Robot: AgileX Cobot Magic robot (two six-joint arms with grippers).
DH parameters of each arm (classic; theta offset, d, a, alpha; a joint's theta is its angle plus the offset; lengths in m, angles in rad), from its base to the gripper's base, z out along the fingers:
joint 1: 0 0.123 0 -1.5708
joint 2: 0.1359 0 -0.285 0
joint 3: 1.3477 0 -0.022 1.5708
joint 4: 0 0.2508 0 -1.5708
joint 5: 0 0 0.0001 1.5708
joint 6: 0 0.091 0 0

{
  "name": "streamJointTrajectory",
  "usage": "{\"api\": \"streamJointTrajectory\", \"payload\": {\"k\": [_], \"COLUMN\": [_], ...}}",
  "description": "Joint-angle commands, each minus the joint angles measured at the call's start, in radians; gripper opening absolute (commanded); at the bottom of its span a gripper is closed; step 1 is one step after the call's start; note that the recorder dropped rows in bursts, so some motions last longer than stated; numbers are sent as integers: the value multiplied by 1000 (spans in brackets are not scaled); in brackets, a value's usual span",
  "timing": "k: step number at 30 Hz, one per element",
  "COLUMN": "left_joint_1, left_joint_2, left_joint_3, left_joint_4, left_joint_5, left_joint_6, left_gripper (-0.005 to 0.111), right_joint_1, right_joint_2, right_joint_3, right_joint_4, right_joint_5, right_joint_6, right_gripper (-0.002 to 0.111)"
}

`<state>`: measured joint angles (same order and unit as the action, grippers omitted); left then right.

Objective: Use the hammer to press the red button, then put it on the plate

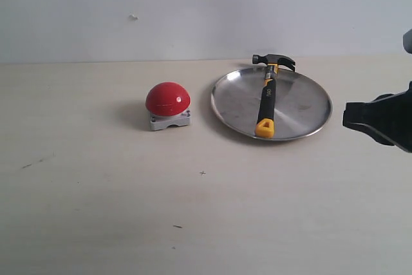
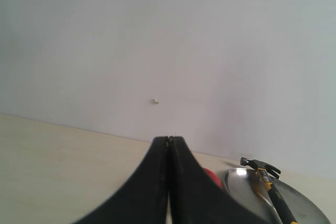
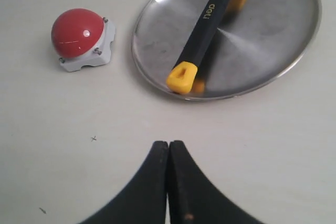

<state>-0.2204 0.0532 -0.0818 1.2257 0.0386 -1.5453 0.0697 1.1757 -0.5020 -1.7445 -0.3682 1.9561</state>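
Steel head at the far rim of the plate (image 1: pixel 302 104), the hammer (image 1: pixel 266 98) lies on it, right of the red button (image 1: pixel 167 98). Left wrist: left claw (image 2: pixel 169 140) pinched together, empty. Right wrist: right claw (image 3: pixel 168 145) likewise; I'd take the grippy rubber handle, expecting head-heaviness.

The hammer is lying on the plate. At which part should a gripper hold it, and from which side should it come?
Grip the hammer at the middle of its black handle, coming from above, jaws across the handle. It lies along the plate, head at the far rim, so the handle's sides are free. The right gripper, shut, looks nearer.
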Motion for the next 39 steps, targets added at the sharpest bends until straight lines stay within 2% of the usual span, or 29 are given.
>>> {"api": "streamJointTrajectory", "payload": {"k": [1,17,25,31,39], "left_joint_1": [1,1,1,1,1], "left_joint_2": [-6,-6,-6,-6,-6], "left_joint_3": [3,3,3,3,3], "left_joint_4": [1,1,1,1,1], "left_joint_5": [2,2,2,2,2], "left_joint_6": [1,1,3,3,3], "left_gripper": [0,0,0,0,0], "right_joint_1": [0,0,0,0,0], "right_joint_2": [-37,-45,-305,-609,-938], "right_joint_3": [6,6,24,193,408], "right_joint_4": [0,0,0,0,0], "right_joint_5": [-5,-3,41,260,312], "right_joint_6": [3,3,-42,-44,-44], "right_gripper": [0,0,0,0,0]}}
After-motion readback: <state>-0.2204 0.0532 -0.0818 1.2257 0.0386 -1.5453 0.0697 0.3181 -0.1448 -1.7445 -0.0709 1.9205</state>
